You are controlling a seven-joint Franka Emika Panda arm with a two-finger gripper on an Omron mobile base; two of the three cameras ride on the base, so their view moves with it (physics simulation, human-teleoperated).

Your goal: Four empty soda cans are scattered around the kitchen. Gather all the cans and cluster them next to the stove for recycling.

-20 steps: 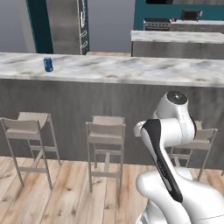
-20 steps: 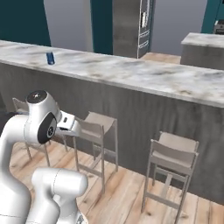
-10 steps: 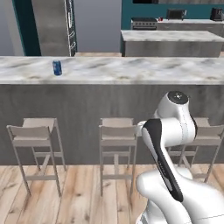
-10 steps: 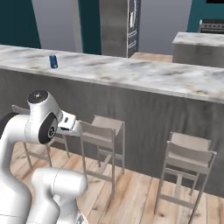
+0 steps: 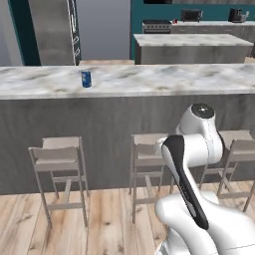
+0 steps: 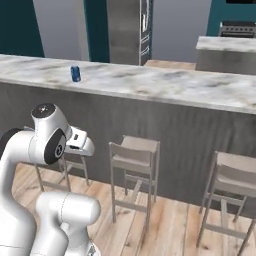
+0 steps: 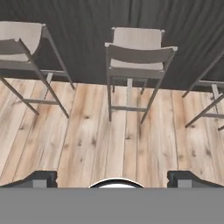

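Landmark: long grey marble-topped bar counter [image 5: 149, 82] with dark ribbed front. One small blue soda can with a white band [image 5: 86, 78] stands upright on top of it, toward the counter's left part in the left base view; same can [image 6: 75, 73] in the right base view. No other cans can be made out.

Black stove with a silver oven handle [image 5: 157, 26] sits far behind the counter, against the teal back wall — well apart from the can, with a second marble island [image 5: 194, 41] between.

Gripper [image 7: 113, 178] empty, fingers spread wide, dark fingertips [image 7: 38, 179] at the bottom corners of the hand view, nothing between them. It points down at the wood floor in front of the counter, facing a pale wooden bar stool [image 7: 138, 54] tucked against the counter's front.

Progress: looks like early stage — nothing visibly clustered by the stove, blue can not yet picked. Left, by my judgement: reach up over the counter, grab this can, carry it round to the stove, then find the other three.
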